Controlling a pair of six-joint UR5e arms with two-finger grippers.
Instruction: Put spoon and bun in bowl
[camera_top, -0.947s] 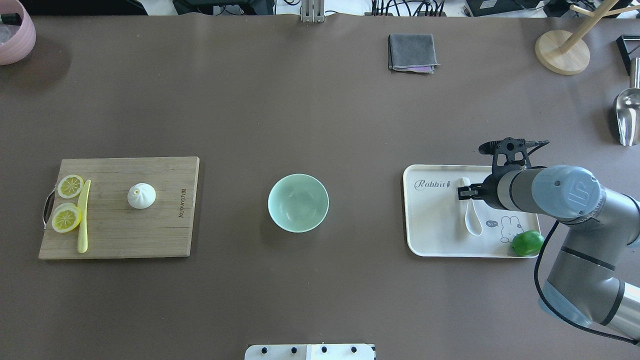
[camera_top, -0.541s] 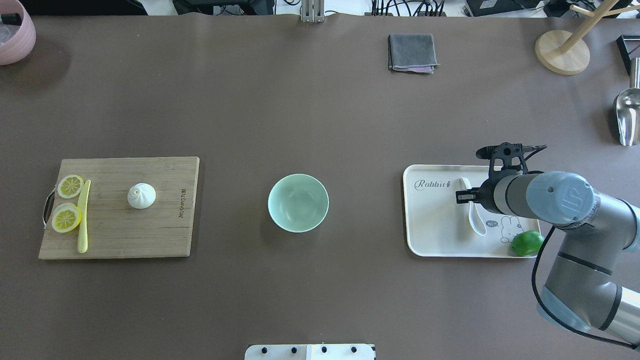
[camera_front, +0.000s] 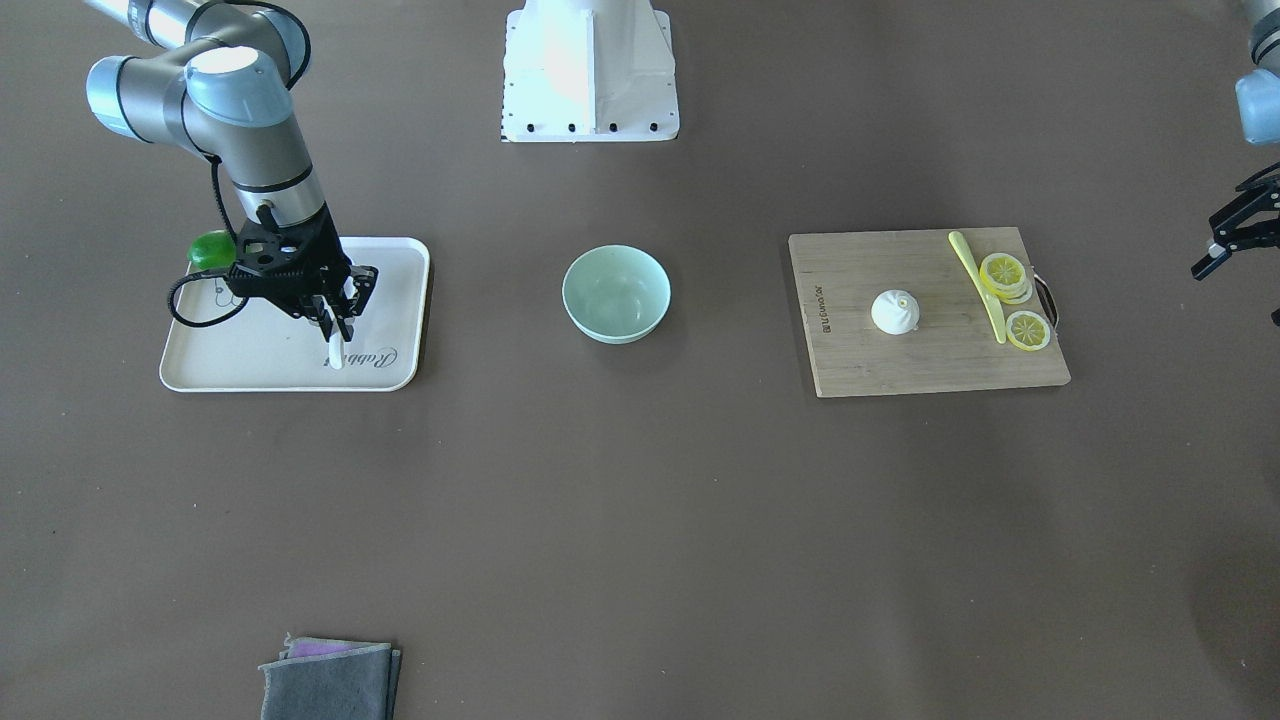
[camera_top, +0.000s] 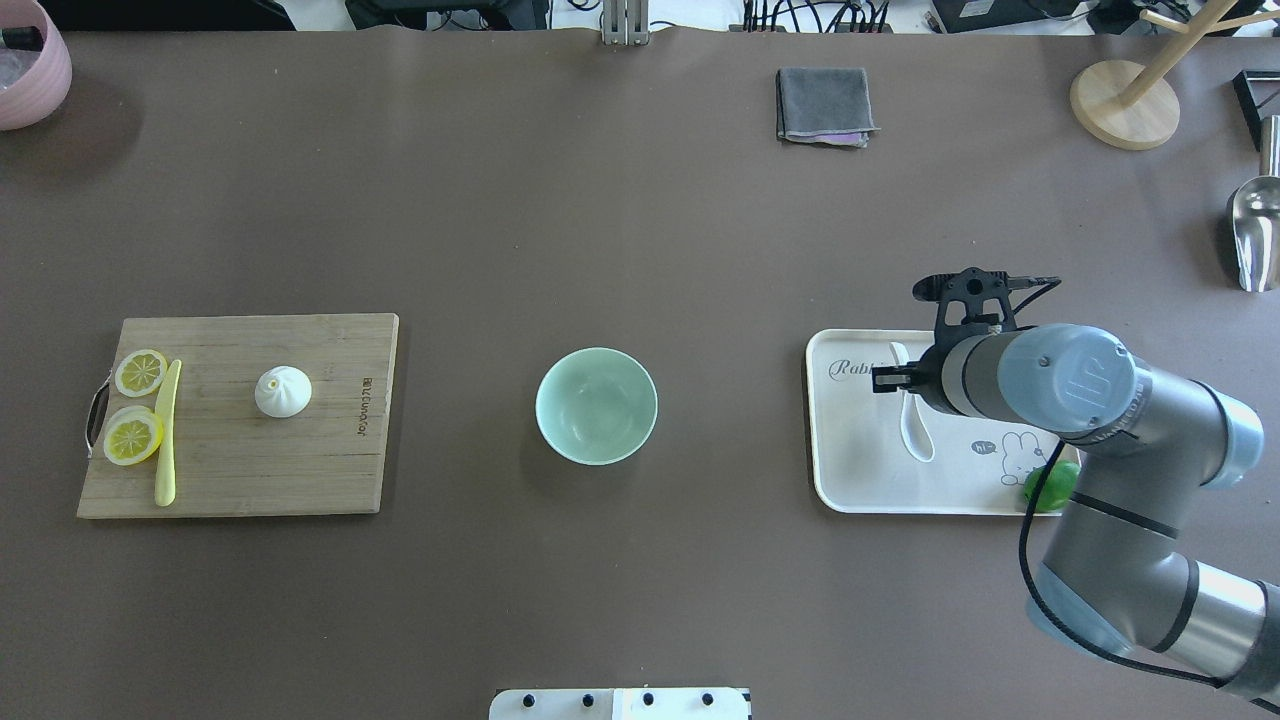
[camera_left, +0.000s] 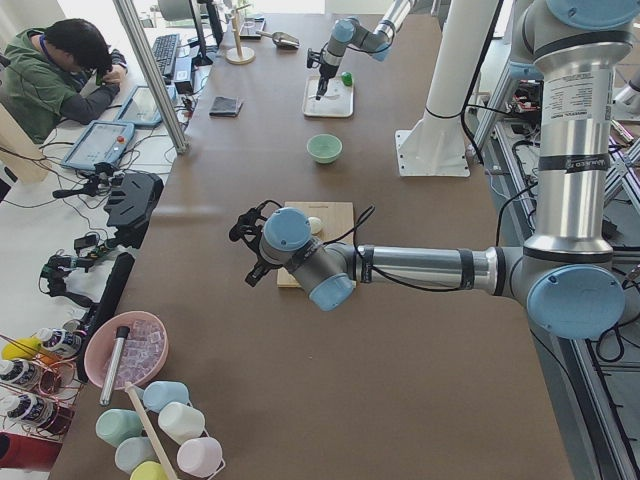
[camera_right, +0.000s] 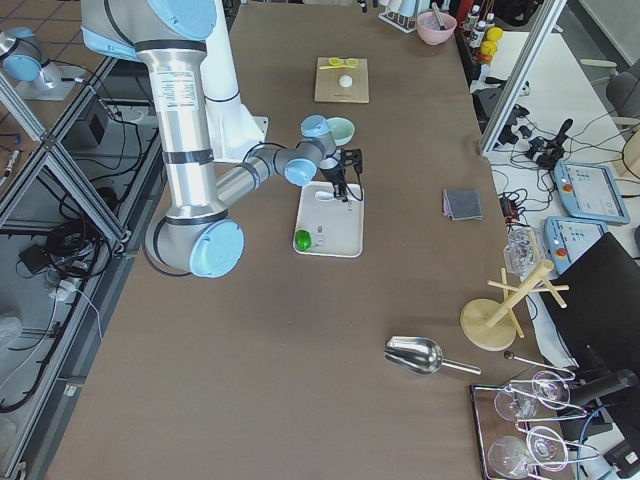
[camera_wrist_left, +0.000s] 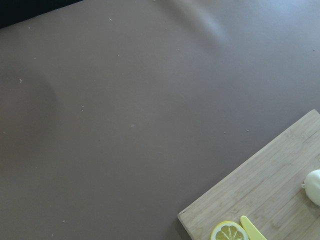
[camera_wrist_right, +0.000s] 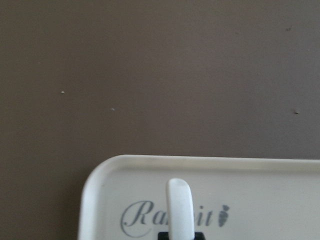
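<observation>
Spoon pinched by its handle, carry to the bowl yet to come

Nearest the action, the right gripper (camera_top: 897, 378) has its two fingers closed on the short handle of the white ceramic soup spoon (camera_top: 916, 438). The spoon's deep scoop lies over the white rectangular plastic tray (camera_top: 850, 470). Whether the scoop has cleared the tray floor I cannot tell. A round green lime (camera_top: 1042, 490) sits at the tray's corner, partly hidden by the arm.

Further off, at the table's middle, the round pale mint-green bowl (camera_top: 596, 408) stands empty, well apart from the tray. Beyond it lies the rectangular wooden cutting board (camera_top: 330, 460), with the small white pleated steamed bun (camera_top: 283, 391) near its middle. Yellow lemon slices (camera_top: 134, 438) and a thin pale yellow knife (camera_top: 167, 440) lie at its far end. Farthest out, the left gripper (camera_front: 1232, 238) hangs past the board; its fingers are spread wide open.

The hold is well up a smooth handle with the heavy scoop hanging free, so the spoon could pivot or slip during the swing. A low scoop might catch the tray lip or knock the bowl's rim and shove the bowl. Released from too high, the spoon could bounce out.
</observation>
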